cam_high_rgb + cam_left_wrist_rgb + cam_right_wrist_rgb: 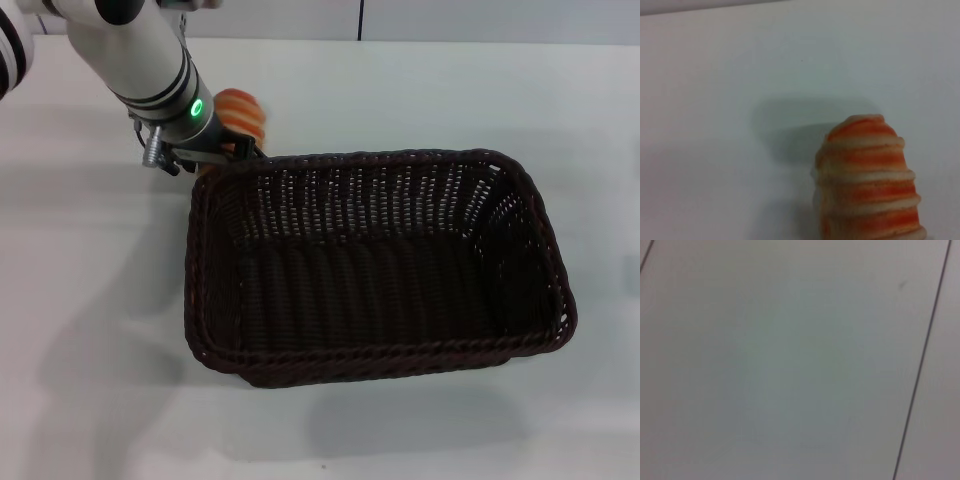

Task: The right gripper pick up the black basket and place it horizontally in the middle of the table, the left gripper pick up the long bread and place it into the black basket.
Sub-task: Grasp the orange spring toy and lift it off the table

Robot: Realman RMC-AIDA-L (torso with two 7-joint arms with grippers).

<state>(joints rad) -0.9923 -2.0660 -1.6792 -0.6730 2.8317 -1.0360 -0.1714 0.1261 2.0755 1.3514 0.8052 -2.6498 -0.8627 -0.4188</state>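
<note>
Black basket set lengthwise across the counter; left gripper at the long bread just behind the basket's far-left corner.

The white counter (90, 300) lies bare and wide on the gripper's outer side and toward the robot. The black basket (375, 265) sits mouth-up, long axis running left to right, its far-left rim corner just beside the left gripper (205, 155). The long bread (242, 115) shows striped at the gripper, its rounded end pointing away from the wrist camera; whether the gripper is clamped on it cannot be told. The right gripper is out of sight.
</note>
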